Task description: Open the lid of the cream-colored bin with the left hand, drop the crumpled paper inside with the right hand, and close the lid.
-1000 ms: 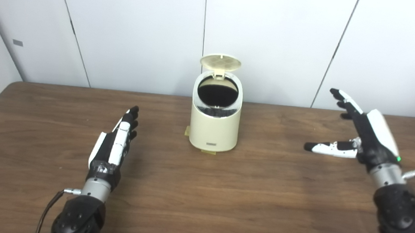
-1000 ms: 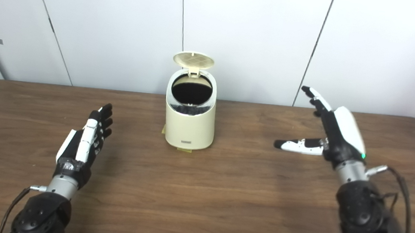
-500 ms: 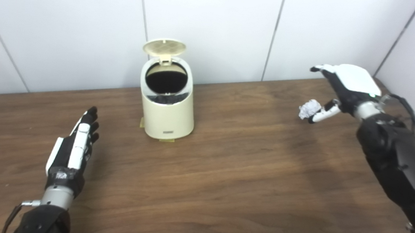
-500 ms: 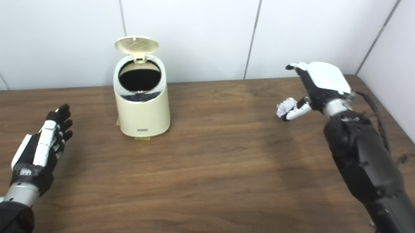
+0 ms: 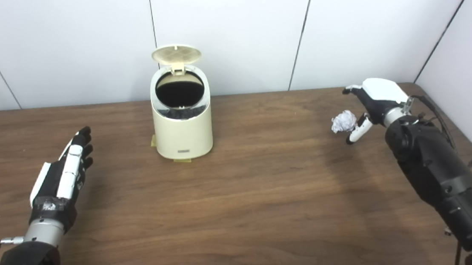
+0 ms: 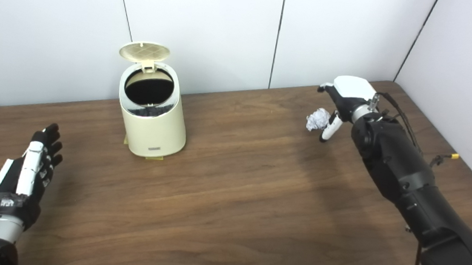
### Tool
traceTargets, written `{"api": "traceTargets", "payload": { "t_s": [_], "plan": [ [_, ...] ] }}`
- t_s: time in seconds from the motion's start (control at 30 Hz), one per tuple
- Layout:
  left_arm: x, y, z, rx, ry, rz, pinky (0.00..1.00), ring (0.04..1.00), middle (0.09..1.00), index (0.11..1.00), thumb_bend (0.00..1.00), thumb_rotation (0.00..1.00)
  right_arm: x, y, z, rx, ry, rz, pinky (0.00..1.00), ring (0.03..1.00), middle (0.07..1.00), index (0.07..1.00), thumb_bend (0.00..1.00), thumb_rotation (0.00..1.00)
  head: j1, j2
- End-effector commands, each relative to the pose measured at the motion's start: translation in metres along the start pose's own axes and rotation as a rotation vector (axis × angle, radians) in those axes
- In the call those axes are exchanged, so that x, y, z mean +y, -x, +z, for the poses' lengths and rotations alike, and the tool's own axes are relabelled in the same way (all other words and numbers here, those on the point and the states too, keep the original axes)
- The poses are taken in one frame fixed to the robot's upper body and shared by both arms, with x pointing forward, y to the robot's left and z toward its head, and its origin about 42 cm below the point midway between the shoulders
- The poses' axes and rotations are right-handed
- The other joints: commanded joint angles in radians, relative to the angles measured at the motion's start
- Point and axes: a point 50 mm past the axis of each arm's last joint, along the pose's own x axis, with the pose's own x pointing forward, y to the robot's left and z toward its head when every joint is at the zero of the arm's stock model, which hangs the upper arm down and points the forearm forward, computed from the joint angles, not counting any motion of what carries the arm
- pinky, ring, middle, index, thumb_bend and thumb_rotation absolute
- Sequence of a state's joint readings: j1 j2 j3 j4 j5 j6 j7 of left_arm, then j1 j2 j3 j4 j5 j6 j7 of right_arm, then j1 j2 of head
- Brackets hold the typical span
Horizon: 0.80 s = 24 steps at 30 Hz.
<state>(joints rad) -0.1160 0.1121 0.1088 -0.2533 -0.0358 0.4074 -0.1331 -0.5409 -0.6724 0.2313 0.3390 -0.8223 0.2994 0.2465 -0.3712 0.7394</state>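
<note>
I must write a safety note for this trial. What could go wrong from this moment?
The right hand is open beside the crumpled paper, not yet gripping; its fingers might knock the light ball away. The bin stands far to the left, so a loose hold could drop the paper during the carry. The lid stands upright with nothing holding it; a bump may shut it.

Wooden table (image 5: pixel 255 202) carries cream-colored bin (image 5: pixel 182 132) and crumpled paper (image 5: pixel 343 121).

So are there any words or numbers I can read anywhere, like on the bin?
Nothing here can be read.
The bin has a small dark label low on its front: too small and blurred to read.
The bin's lid shows only a grid pattern, no writing.
</note>
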Motion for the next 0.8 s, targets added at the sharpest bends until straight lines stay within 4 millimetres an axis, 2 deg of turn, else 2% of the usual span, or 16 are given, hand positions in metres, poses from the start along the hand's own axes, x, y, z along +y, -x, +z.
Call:
{"api": "traceTargets", "payload": {
  "t_s": [0.0, 0.13, 0.27, 0.37, 0.53, 0.7, 0.77],
  "plan": [
    [0.002, -0.001, 0.019, -0.070, -0.014, -0.004, 1.00, 1.000, 1.000, 1.000, 0.58, 0.91, -0.038, -0.009, 0.003, -0.022, -0.025, -0.117, 0.70, 0.870, 0.854, 0.800, 0.96, 0.10, -0.002, 0.003],
    [0.003, 0.001, 0.022, -0.068, -0.022, -0.002, 1.00, 1.000, 1.000, 1.000, 0.58, 0.92, -0.032, -0.014, 0.005, -0.019, -0.043, -0.121, 0.65, 0.820, 0.835, 0.782, 0.94, 0.08, -0.004, 0.006],
    [0.003, 0.003, 0.024, -0.068, -0.026, 0.001, 1.00, 1.000, 1.000, 1.000, 0.58, 0.92, -0.027, -0.017, 0.005, -0.030, -0.067, -0.123, 0.66, 0.783, 0.814, 0.770, 0.93, 0.05, -0.003, 0.010],
    [0.003, 0.003, 0.026, -0.066, -0.022, 0.003, 1.00, 1.000, 1.000, 1.000, 0.57, 0.93, -0.023, -0.014, 0.007, -0.038, -0.085, -0.129, 0.62, 0.734, 0.791, 0.765, 0.91, 0.03, -0.001, 0.011],
    [0.000, 0.003, 0.027, -0.063, -0.028, -0.009, 1.00, 1.000, 1.000, 1.000, 0.56, 0.92, -0.017, -0.009, 0.010, -0.061, -0.075, -0.127, 0.59, 0.689, 0.755, 0.752, 0.89, 0.02, 0.000, 0.016],
    [0.000, 0.001, 0.027, -0.062, -0.036, -0.025, 1.00, 1.000, 1.000, 1.000, 0.55, 0.93, -0.013, -0.007, 0.013, -0.060, -0.076, -0.123, 0.55, 0.659, 0.729, 0.749, 0.88, 0.02, 0.000, 0.016],
    [-0.001, 0.001, 0.028, -0.060, -0.043, -0.026, 1.00, 1.000, 1.000, 1.000, 0.56, 0.92, -0.011, -0.008, 0.013, -0.055, -0.082, -0.117, 0.56, 0.667, 0.734, 0.747, 0.88, 0.01, 0.000, 0.016]
  ]
}}
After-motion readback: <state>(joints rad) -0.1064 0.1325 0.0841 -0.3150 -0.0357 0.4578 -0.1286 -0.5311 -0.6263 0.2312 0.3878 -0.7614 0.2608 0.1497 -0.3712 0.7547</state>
